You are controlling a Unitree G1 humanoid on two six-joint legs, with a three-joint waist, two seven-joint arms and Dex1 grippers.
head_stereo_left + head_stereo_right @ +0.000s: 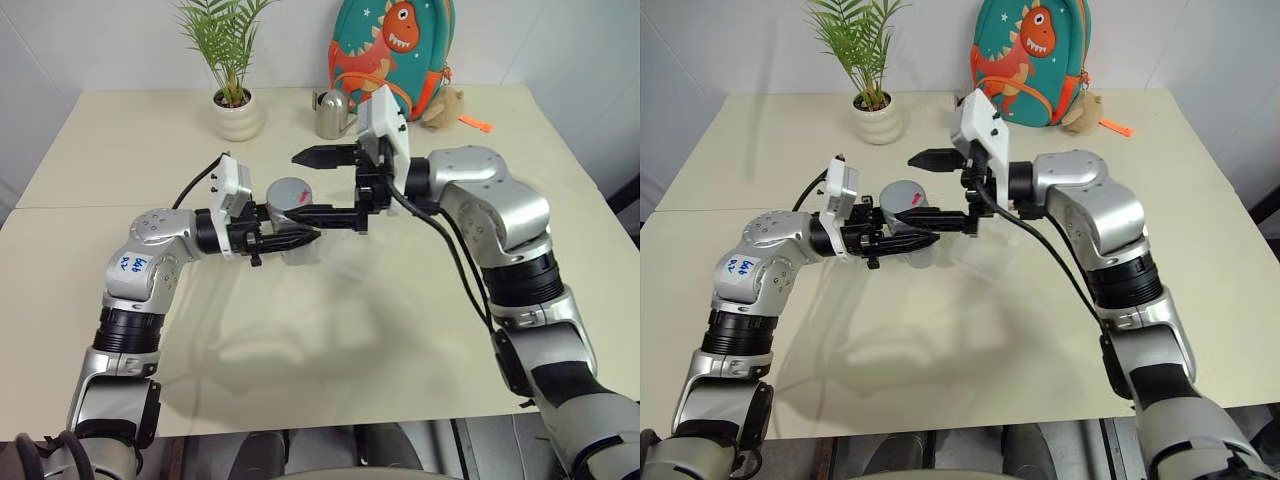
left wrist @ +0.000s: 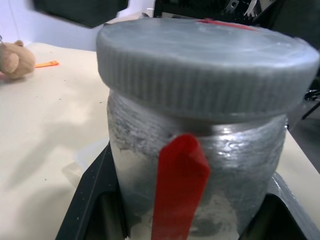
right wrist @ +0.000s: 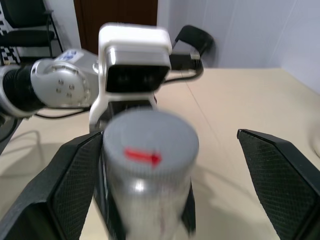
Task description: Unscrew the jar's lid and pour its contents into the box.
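At the far edge of my cream surface (image 1: 330,330) stand a white ribbed pot with a green palm (image 1: 238,113), a metal watering can (image 1: 333,113) and a teal dinosaur backpack (image 1: 395,55).

Bright even light; soft shadows on table (image 1: 330,330); right wrist view blurred.

The left gripper (image 1: 300,238) points level to the right, clamped tight; the right gripper (image 1: 312,185) points level to the left, fingers spread wide.
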